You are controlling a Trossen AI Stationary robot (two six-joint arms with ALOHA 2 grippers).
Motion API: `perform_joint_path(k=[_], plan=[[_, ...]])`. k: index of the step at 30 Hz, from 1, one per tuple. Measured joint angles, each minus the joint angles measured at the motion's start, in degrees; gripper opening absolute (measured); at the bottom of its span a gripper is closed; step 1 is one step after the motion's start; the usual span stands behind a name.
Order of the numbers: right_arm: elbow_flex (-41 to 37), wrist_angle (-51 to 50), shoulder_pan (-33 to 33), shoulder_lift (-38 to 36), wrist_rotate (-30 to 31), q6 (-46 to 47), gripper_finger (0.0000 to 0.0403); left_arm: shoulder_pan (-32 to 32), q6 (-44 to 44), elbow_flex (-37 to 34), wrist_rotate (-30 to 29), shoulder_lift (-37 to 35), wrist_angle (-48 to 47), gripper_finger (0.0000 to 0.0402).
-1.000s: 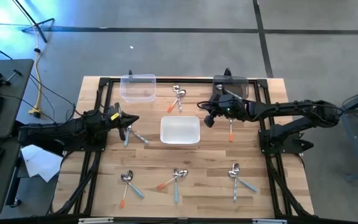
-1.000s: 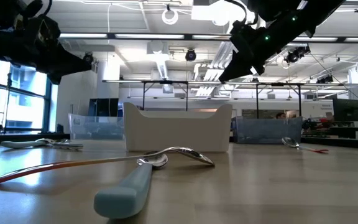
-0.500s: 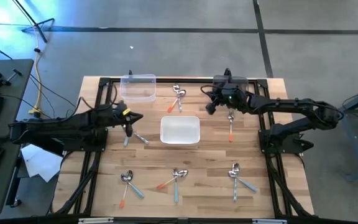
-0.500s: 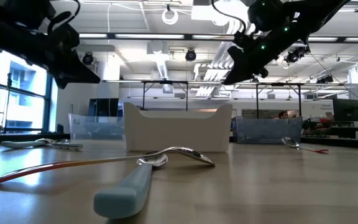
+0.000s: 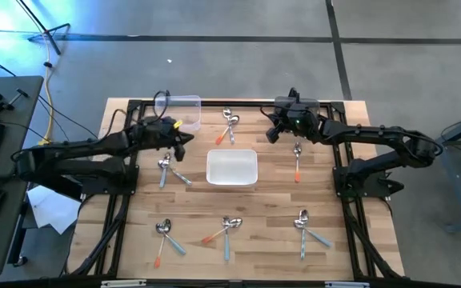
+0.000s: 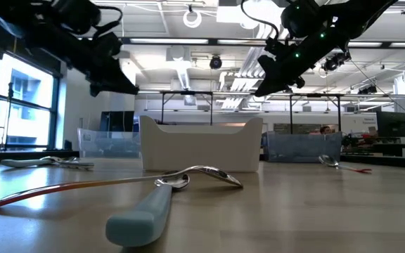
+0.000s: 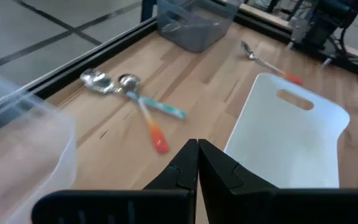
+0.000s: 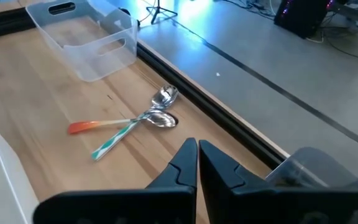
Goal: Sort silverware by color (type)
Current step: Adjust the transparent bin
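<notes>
Two dark arms reach over a pale wooden table (image 5: 238,200) edged by a black frame, on a grey concrete floor with a desk and keyboard off to one side. From above, a white bin (image 5: 231,167) sits at the middle of the table, a clear bin (image 5: 178,111) near the far edge on the left, and a darker clear bin (image 5: 306,106) at the far right corner. The silverware lies in scattered small clusters: one pair (image 5: 229,124) between the two far bins, some spoons (image 5: 169,170) left of the white bin, an orange-handled spoon (image 5: 297,162) right of it, and three clusters along the near edge (image 5: 229,230). The left gripper (image 5: 184,141) hangs between the clear bin and the white bin, fingers pressed together and empty; the right gripper (image 5: 271,134) hangs beside the darker bin, also closed and empty. Only the low view shows the room, a bright hall with ceiling lights and windows, and an orange and a blue-handled spoon (image 6: 143,211) crossed close to the lens. The left wrist view shows the far pair's handles as orange and, it seems, teal. Compared with a second ago, the left gripper has travelled away from the spoons it was over, toward the clear bin, while the right gripper has shifted slightly toward the far edge.
</notes>
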Motion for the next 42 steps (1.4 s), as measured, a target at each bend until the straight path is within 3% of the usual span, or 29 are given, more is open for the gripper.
perform_joint_path(k=[9, 22, 28, 35, 42], plan=[[0.0, -0.04, 0.0, 0.0, 0.02, -2.14, 0.0, 0.99, 4.47, 9.51, 1.16, 20.78, 10.41, 0.0019], [0.0, -0.96, 0.02, 0.0, 0.02, -2.14, 0.0, 3.14, 4.06, 18.07, -0.34, 41.72, 13.24, 0.0138], [0.0, -0.94, 0.02, 0.0, 0.02, -2.56, 0.0, 3.62, 3.8, 22.99, 0.26, 47.0, 12.19, 0.0158], [0.0, -0.94, 0.02, 0.0, 0.02, -2.88, 0.0, 3.39, 4.46, 31.64, 0.75, 51.4, -0.93, 0.015], [0.0, -0.94, 0.03, 0.0, 0.02, -2.99, 0.0, 3.4, 7.27, 33.37, 0.07, 49.44, -3.93, 0.0147]])
